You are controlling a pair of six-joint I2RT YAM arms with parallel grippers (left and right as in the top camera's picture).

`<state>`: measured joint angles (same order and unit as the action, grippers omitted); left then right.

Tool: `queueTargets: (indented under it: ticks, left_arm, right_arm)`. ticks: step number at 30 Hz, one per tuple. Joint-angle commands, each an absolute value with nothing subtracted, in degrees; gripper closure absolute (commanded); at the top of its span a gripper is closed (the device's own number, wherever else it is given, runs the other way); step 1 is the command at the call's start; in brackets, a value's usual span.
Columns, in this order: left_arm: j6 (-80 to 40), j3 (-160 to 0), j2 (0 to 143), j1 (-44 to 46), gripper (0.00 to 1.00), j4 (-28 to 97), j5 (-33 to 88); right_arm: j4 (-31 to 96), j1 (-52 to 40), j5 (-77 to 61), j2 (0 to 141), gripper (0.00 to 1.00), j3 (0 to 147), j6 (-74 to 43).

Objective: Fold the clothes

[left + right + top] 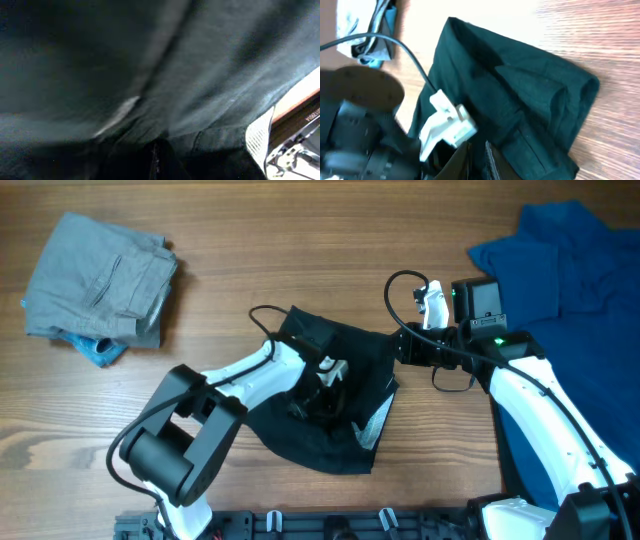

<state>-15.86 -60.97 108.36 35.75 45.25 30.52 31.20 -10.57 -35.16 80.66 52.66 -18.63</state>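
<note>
Shorts (332,438) lie bunched directly beneath the left gripper (320,394), the nearer one; the right gripper (401,346) hangs at their right edge. The left pincer is shut, the right slightly open.

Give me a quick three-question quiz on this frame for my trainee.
1. True or false: the black shorts lie spread flat.
2. What sits at the top left of the overhead view? A) a cardboard box B) folded grey garment C) a plate
3. Which arm's end effector is over the middle of the shorts?
Key: 1 false, they are bunched up. 2 B. 3 the left end effector.
</note>
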Motion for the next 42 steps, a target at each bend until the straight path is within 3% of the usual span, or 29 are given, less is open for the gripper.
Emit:
queueTargets:
  ticks: [1,4,5,7,8,12,14,17,22,24,27,29,31,33,36,40,42]
  left_arm:
    - [-17.2,-68.6,104.8,28.3,0.76,54.3,29.1]
    - [-17.1,-76.4,101.8,21.1,0.56,60.5,28.9]
    - [-17.1,-77.9,100.1,14.9,0.57,61.8,28.8]
    - [-16.9,-77.9,100.2,9.3,0.82,62.9,27.6]
    - [-17.0,-77.8,100.2,8.0,0.87,63.2,26.1]
    - [-16.7,-77.8,100.2,3.6,0.91,63.1,24.3]
    - [-16.7,-77.8,100.2,3.1,0.85,63.0,24.3]
    - [-16.5,-77.8,100.2,3.7,0.78,63.8,24.4]
    - [-13.6,-77.8,100.2,5.7,0.77,68.6,24.4]
    - [-12.2,-77.8,100.2,6.8,0.94,69.6,24.4]
    - [-11.8,-76.9,100.2,8.8,0.96,71.3,23.5]
    - [-11.8,-75.5,100.2,10.4,0.96,71.6,23.5]
    - [-11.8,-72.1,100.2,13.2,0.86,71.4,23.5]
    - [-12.4,-67.4,100.2,15.5,0.83,68.9,23.3]
    - [-20.3,-56.6,100.2,17.3,0.90,58.4,23.5]
    - [-25.9,-46.7,100.2,17.3,0.92,45.4,24.1]
    - [-26.0,-44.4,100.2,17.3,0.78,39.8,23.6]
  right_arm:
    - [31.5,-12.2,-45.3,80.4,0.88,53.4,-14.7]
    - [36.7,-20.2,-44.2,80.4,0.91,52.9,-12.4]
    - [39.2,-27.7,-38.8,80.5,0.91,52.1,-15.5]
    - [40.4,-34.2,-30.7,80.5,0.93,49.9,-23.6]
    - [40.3,-36.4,-29.0,80.6,0.93,48.4,-26.2]
    - [36.2,-41.6,-26.8,83.8,0.92,39.4,-36.9]
    - [31.2,-41.7,-26.8,86.8,0.92,32.7,-44.5]
    - [27.9,-41.6,-27.0,87.1,0.95,31.1,-44.6]
    - [38.5,-41.4,-23.9,76.2,0.96,40.7,-42.2]
    - [40.1,-39.9,-19.2,69.2,0.96,44.9,-42.1]
    - [37.3,-36.4,-12.5,62.2,0.87,46.3,-42.2]
    - [37.0,-34.5,-10.0,61.9,0.87,46.2,-42.0]
    - [36.9,-33.8,-5.0,66.0,0.87,46.1,-42.2]
    - [35.2,-33.6,-3.1,71.4,0.86,46.1,-42.2]
    - [30.3,-31.8,-3.8,84.7,0.85,46.1,-44.3]
    - [23.7,-26.9,-11.2,97.2,0.87,46.1,-43.7]
    - [18.8,-23.7,-14.2,101.9,0.90,46.1,-43.7]
